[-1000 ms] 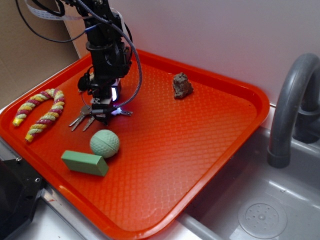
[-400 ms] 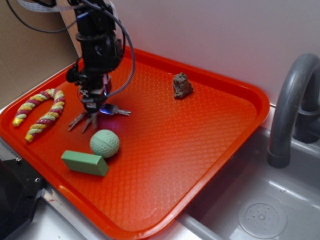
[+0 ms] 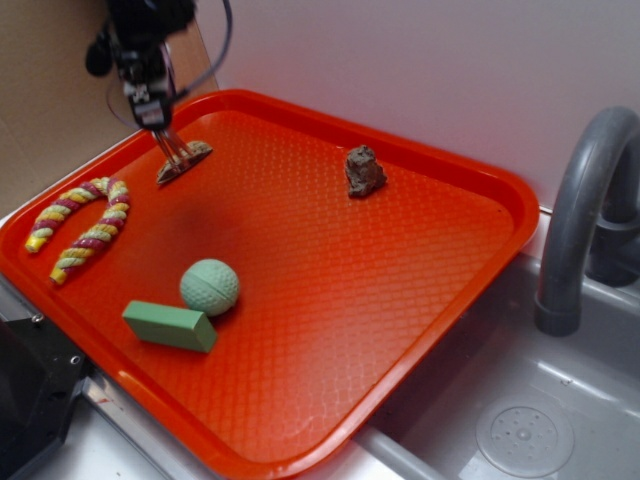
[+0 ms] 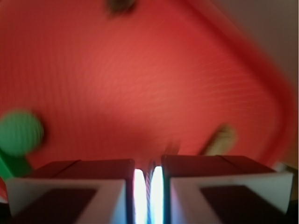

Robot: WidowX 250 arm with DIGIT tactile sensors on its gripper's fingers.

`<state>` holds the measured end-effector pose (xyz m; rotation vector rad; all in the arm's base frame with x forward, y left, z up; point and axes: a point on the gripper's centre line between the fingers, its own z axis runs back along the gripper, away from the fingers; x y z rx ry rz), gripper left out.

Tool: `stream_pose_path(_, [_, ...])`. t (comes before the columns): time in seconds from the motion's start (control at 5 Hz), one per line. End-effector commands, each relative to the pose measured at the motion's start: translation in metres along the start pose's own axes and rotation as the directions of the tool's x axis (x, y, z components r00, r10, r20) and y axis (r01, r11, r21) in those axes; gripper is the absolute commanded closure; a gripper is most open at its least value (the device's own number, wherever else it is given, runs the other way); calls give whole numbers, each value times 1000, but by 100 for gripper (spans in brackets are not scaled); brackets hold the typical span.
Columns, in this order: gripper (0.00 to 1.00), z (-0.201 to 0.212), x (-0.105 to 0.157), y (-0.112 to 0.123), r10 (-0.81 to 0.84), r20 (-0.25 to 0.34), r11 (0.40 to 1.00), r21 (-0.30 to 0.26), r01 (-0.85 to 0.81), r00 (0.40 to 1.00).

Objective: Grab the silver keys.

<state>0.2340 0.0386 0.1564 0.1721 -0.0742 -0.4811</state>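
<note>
Black gripper (image 3: 152,118) clenched on bunch of small silver-grey metal keys (image 3: 178,158), lifted above far left corner of orange plastic tray (image 3: 330,300).

Dangling from nearly closed fingers (image 4: 65,179), with brownish leaf-shaped thing lying on tray behind; wrist view blurred. Best kept squeezed firmly and raised slowly and straight, no swinging, well apart from green dimpled ball (image 3: 210,286) and lumpy brown rock (image 3: 364,171).

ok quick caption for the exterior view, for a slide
Gripper shut on the silver keys, holding them dangling above the orange tray, with rope toy, green ball, green block and rock on it.
</note>
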Motion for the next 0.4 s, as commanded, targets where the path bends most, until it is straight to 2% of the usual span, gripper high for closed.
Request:
stream_pose_path(0.0, [100,106,-2,24,518,39,856,-38,-516,855])
stream_pose_path(0.2, [100,102,-5,25,674,5,738,-26,-674,739])
